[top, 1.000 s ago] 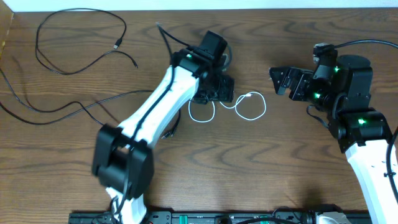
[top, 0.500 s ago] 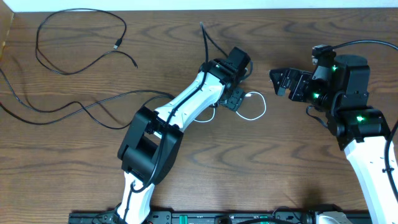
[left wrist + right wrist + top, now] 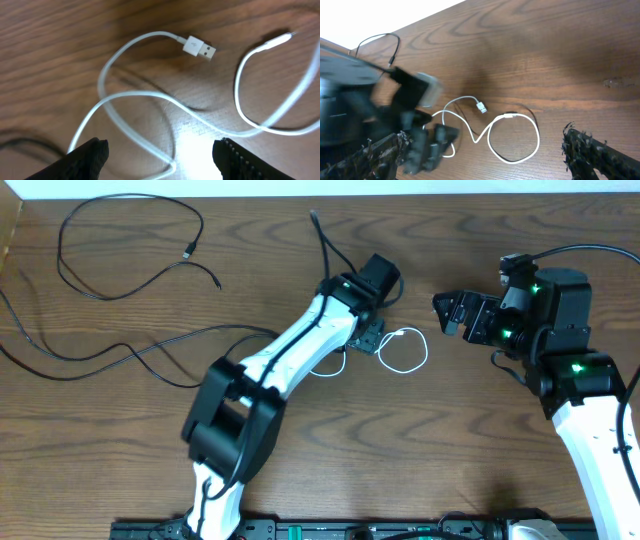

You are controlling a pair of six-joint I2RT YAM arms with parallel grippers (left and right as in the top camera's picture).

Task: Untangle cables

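A short white cable [image 3: 424, 352] lies looped on the table in the middle. In the left wrist view its USB plug [image 3: 200, 48] lies flat and its cord [image 3: 131, 95] curves down between my jaws. My left gripper [image 3: 368, 338] is open, low over the cable's left part, with the fingertips [image 3: 160, 156] on either side of the cord. My right gripper [image 3: 448, 310] is open and empty, above the table to the right of the cable. The white loop [image 3: 515, 135] shows between its fingers [image 3: 487, 150]. Two long black cables [image 3: 189, 250] [image 3: 200, 332] lie spread at the far left.
A thin black cord [image 3: 325, 240] rises from the left wrist towards the table's back edge. A thick black lead [image 3: 590, 248] runs off the right arm. The left arm [image 3: 290, 355] lies diagonally across the middle. A black rail [image 3: 330, 530] lines the front edge.
My left arm has lowered its gripper over the white cable's left part. It is still moving. The right arm is still.
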